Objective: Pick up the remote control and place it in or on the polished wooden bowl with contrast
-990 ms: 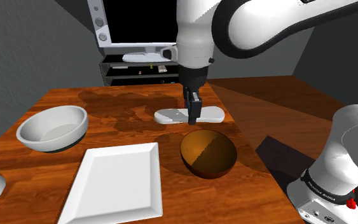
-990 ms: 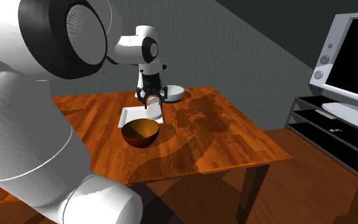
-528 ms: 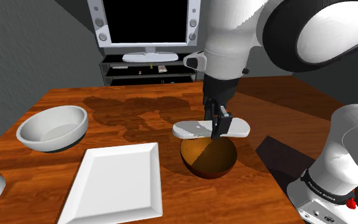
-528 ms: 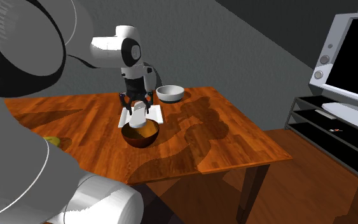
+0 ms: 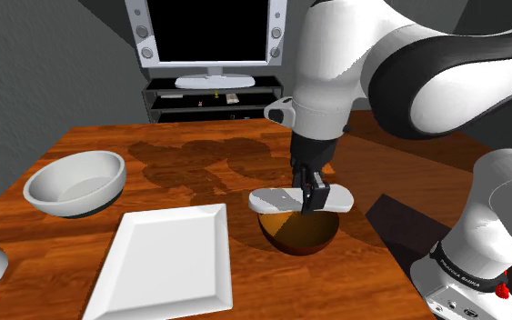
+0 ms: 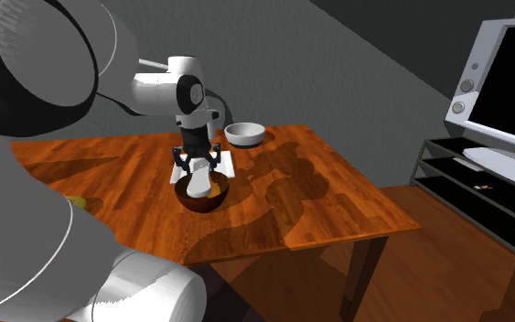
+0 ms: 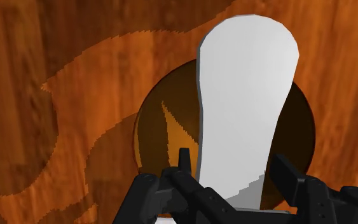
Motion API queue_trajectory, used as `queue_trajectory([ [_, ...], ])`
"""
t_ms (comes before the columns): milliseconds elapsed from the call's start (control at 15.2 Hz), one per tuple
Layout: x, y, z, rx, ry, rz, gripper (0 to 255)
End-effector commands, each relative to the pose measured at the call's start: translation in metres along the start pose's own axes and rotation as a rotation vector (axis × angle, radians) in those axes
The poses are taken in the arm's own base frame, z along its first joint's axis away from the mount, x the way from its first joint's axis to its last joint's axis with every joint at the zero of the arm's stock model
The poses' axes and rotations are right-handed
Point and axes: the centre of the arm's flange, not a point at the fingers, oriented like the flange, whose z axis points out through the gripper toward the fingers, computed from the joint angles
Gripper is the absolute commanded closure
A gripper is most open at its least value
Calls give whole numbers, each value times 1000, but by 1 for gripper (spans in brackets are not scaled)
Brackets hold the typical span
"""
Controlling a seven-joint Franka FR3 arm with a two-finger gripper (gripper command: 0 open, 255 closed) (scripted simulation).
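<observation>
While the shoulder view looks down over the wooden table [image 5: 90, 145], the black gripper [image 5: 315, 195] hangs straight down with its 2 fingers closed on a white remote [image 5: 279, 200], clasping it near the middle. The remote lies level, lengthwise from left to right, directly over the brown wooden bowl [image 5: 299, 235] by the table's right edge; whether it touches the rim cannot be told. Left of that bowl lies a white rectangular plate [image 5: 167, 259] at the near edge, and a white bowl [image 5: 76, 182] sits farther left. A television [image 5: 210, 36] stands on a dark shelf unit [image 5: 199, 102] beyond the far edge.

In the second exterior view, the gripper [image 6: 198, 174] points down above the wooden bowl [image 6: 200, 199], with the remote [image 6: 198, 187] held at the bowl's mouth. The plate [image 6: 229, 165] lies just behind the wooden bowl, and the white bowl [image 6: 244, 134] sits at the table's [image 6: 319, 201] far side.

In the wrist view, the 2 fingers [image 7: 284, 175] press the remote's [image 7: 244, 102] long sides. It spans the wooden bowl's [image 7: 155, 137] opening, its rounded end reaching past the rim over the table [image 7: 44, 63].
</observation>
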Motion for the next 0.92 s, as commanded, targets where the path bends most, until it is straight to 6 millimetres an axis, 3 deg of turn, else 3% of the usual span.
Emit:
queue_trajectory([
  [0,1,-1,10,0,1,0,255],
  [198,1,-1,26,0,1,0,255],
  [726,1,-1,28,0,1,0,255],
  [792,1,-1,28,0,1,0,0],
  [858,1,-1,28,0,1,0,0],
])
